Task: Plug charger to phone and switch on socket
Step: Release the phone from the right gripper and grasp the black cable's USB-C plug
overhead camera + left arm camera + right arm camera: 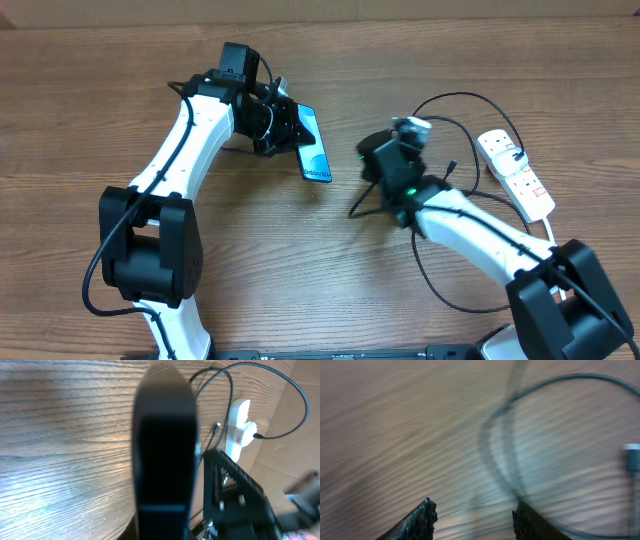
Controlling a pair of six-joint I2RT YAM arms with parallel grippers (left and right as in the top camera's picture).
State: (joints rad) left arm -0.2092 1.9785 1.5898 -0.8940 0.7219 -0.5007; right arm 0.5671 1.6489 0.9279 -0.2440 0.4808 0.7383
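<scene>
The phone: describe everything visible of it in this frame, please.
The phone is a slim rectangular slab with a light blue-white gradient screen and a black edge. It looks like glass, smooth and glossy. It is tilted, screen facing up and to the right in the overhead view. The left gripper is shut on its long side. In the left wrist view it is a dark, blurred slab filling the centre. Nothing appears plugged into it. Whether its lower end touches the table cannot be told.
</scene>
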